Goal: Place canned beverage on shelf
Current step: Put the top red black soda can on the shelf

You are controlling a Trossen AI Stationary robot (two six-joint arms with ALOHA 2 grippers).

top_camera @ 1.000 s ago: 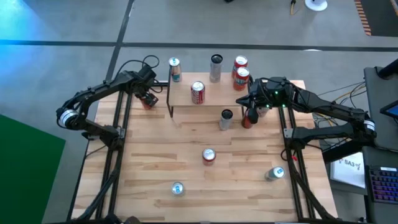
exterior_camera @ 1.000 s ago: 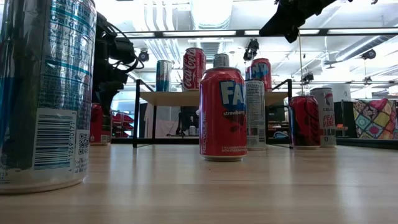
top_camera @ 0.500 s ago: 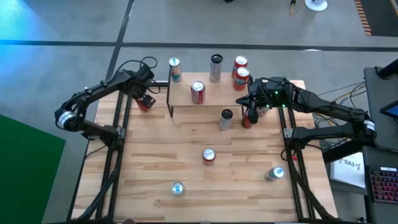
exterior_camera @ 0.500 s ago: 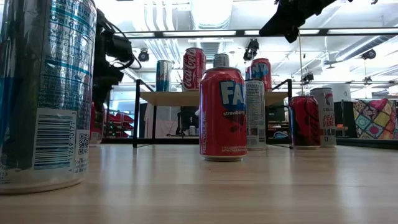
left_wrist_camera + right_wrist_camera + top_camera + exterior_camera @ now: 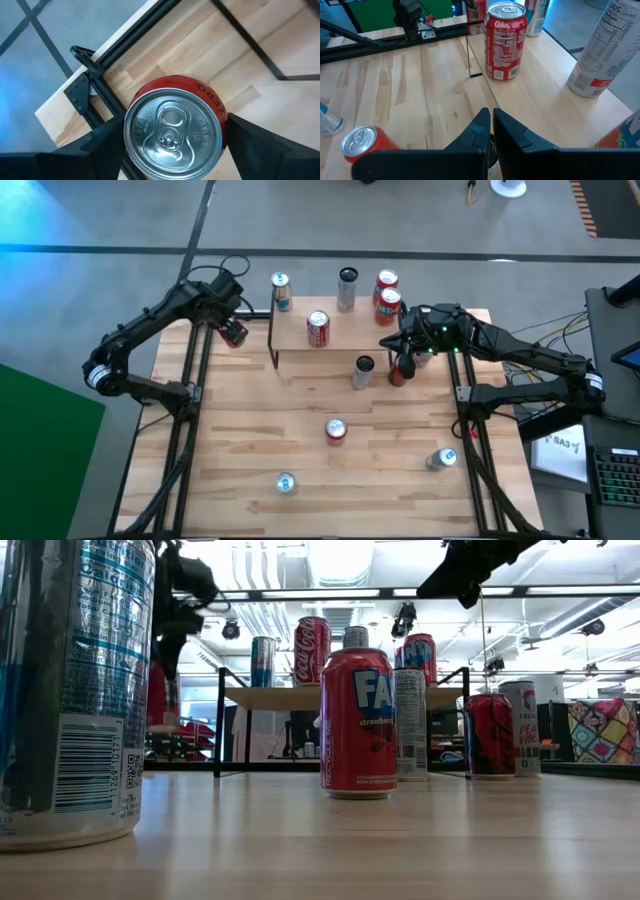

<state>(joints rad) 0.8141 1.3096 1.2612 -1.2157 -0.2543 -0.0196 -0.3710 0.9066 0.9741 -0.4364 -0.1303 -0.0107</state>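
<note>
Holding a red can (image 5: 175,132) in the left gripper (image 5: 232,332), fingers spread about a can's width and clamped on its sides; silver top w/ pull tab faces the wrist cam; in the low view the can (image 5: 157,693) hangs clear of the table (image 5: 250,440), just beside the shelf's left end, near the table's back-left corner; shelf (image 5: 345,335) sits at the back middle w/ five cans on it, incl a Coke can (image 5: 318,328) near its front edge and a blue one (image 5: 281,290) at its back-left corner; right gripper (image 5: 404,352) is fully closed w/ nothing in it, parked over the shelf's right end; loose cans are scattered on the table, e.g. a red strawberry one (image 5: 358,722) in the middle.
</note>
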